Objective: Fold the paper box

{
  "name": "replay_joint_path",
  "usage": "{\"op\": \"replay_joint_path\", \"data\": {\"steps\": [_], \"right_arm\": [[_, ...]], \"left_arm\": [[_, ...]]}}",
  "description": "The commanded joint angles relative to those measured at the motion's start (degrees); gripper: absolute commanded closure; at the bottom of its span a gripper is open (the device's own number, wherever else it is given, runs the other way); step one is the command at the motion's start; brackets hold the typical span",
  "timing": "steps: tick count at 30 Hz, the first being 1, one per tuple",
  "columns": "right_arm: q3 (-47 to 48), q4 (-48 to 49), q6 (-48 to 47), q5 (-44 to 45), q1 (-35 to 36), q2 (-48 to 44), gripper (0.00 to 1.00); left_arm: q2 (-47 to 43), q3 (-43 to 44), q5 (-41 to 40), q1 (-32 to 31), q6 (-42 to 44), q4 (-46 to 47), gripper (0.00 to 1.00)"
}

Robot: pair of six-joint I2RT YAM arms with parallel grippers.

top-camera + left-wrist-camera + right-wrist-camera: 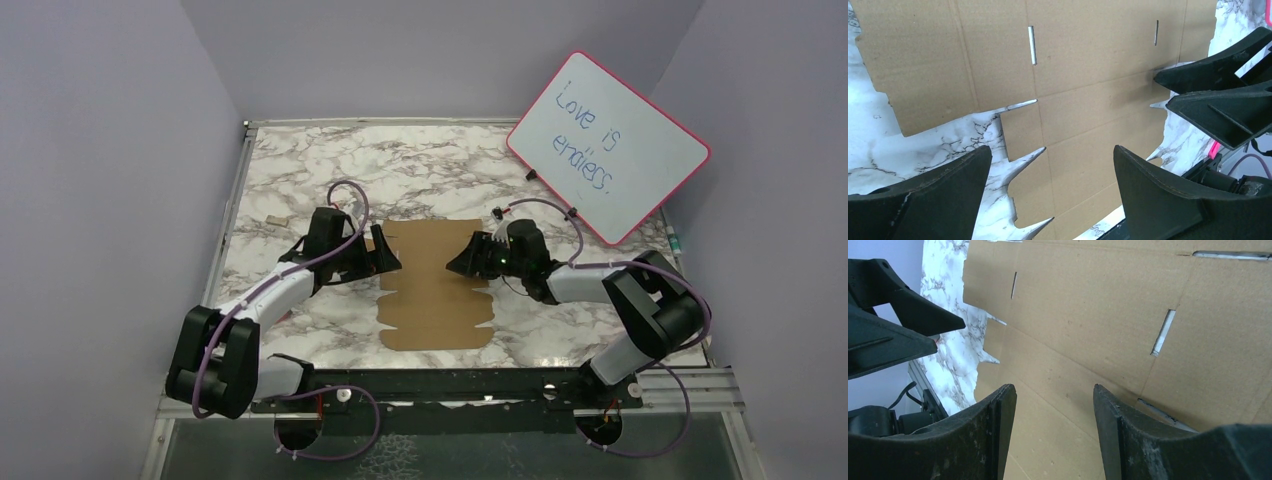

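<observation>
Between the two grippers, the paper box (pixel 432 285) is lying flat on the marble table (pixel 300 170), an unfolded brown sheet with notched edges and no printing. The left gripper (pixel 388 258) is hovering at the sheet's left edge, fingers spread wide with nothing between them. The right gripper (pixel 458 266) is facing it over the right edge, moderately parted and gripping nothing. Beyond the right gripper, a pink-rimmed whiteboard (pixel 607 147) is leaning in the far corner, reading "Love is endless." Outward of the left gripper, bare marble is showing, with a tiny tan scrap (pixel 274 220) well apart.
</observation>
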Motion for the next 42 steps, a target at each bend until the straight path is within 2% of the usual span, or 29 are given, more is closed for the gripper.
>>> {"op": "replay_joint_path", "data": {"steps": [1, 12, 22, 30, 38, 42], "right_arm": [[-1.02, 4.24, 0.92, -1.54, 0.81, 1.83, 0.37], [-1.95, 7.64, 1.74, -1.90, 1.32, 5.50, 0.37], [-2.46, 9.24, 2.26, -2.06, 1.37, 7.23, 0.36], [-2.60, 9.55, 2.42, -1.65, 1.57, 7.54, 0.35], [-2.67, 9.71, 2.55, -1.20, 1.92, 8.22, 0.35], [-2.33, 9.24, 1.93, -1.35, 1.88, 7.93, 0.34]], "left_arm": [[2.06, -1.32, 1.17, 0.03, -2.70, 4.64, 0.08], [6.90, -3.66, 5.67, -0.06, -4.78, 10.76, 0.08], [5.50, -5.21, 8.81, -2.42, -10.05, 17.21, 0.16], [2.88, -3.57, 6.36, -5.43, -10.29, 16.05, 0.22], [6.16, -1.96, 2.90, -10.29, -10.21, 16.23, 0.23], [7.22, -1.05, 2.14, -10.78, -9.10, 15.25, 0.22]]}}
